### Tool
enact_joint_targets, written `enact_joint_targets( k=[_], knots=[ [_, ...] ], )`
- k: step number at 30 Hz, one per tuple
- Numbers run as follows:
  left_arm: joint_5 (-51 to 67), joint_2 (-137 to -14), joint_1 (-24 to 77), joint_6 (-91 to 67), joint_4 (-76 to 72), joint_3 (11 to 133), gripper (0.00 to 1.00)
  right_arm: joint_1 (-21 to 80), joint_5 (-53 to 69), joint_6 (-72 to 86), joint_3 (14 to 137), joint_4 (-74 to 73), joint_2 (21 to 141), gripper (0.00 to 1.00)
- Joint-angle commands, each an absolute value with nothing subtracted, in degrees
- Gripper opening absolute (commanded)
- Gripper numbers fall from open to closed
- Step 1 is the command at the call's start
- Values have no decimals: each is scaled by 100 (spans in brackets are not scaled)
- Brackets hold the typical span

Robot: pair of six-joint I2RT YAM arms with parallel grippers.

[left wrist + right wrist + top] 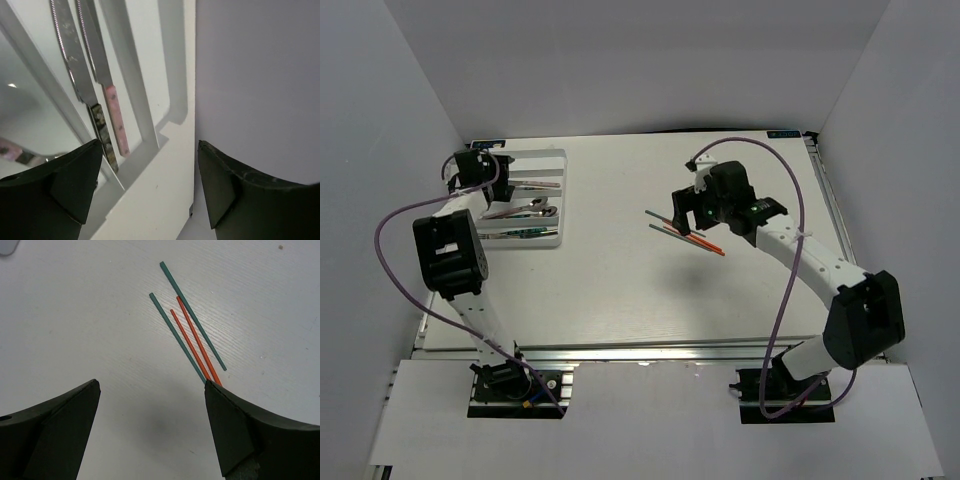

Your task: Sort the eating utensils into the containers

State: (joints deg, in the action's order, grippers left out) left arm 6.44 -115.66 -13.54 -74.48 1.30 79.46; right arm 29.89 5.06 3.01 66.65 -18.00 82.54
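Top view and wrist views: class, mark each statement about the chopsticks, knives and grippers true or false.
1. The chopsticks lie on the table. True.
2. The right gripper grips a red chopstick. False: it is open and empty, above them.
3. Two knives lie side by side in one slot of the tray. True.
4. The left gripper is over the chopsticks. False: it is over the tray, open.
5. All chopsticks are red. False: two are red, two green.
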Motion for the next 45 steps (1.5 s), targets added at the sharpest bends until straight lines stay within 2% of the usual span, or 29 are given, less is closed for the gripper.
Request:
enact_joint_targets(
  k=[1, 5, 7, 8, 11, 16, 22, 26, 33, 45],
  knots=[
    [712, -10698, -1345, -7129, 253, 7901, 87, 2944, 272, 194, 6890, -1748, 8690, 89],
    [589, -9707, -1354, -6470, 869, 7762, 92, 2936, 316, -237, 7310, -2038, 9436, 89],
    [641, -9240, -1345, -6066, 958, 7525, 94, 2936, 334, -429, 7487, -2013, 9876, 81],
    [711, -8994, -1345, -5890, 1010, 7254, 94, 2936, 334, -483, 7697, -1969, 10018, 74],
    [975, -7687, -1231, -4961, 1072, 6586, 97, 2936, 352, -738, 8232, -1969, 10625, 59],
    [1239, -6428, -1125, -3851, 1326, 5530, 98, 2936, 351, -1081, 9113, -2003, 11581, 60],
    [1845, -5320, -941, -3340, 1354, 4545, 98, 2944, 641, -1441, 10581, -2698, 12682, 53],
    [1759, -4984, -888, -3183, 1520, 4377, 98, 2953, 826, -1547, 11021, -2935, 13034, 50],
    [1635, -5124, -861, -3129, 1969, 4728, 98, 3076, 941, -1749, 11083, -2997, 13377, 44],
    [1652, -5010, -853, -3164, 1960, 4605, 98, 3015, 448, -2144, 10952, -3058, 13702, 24]
  ],
)
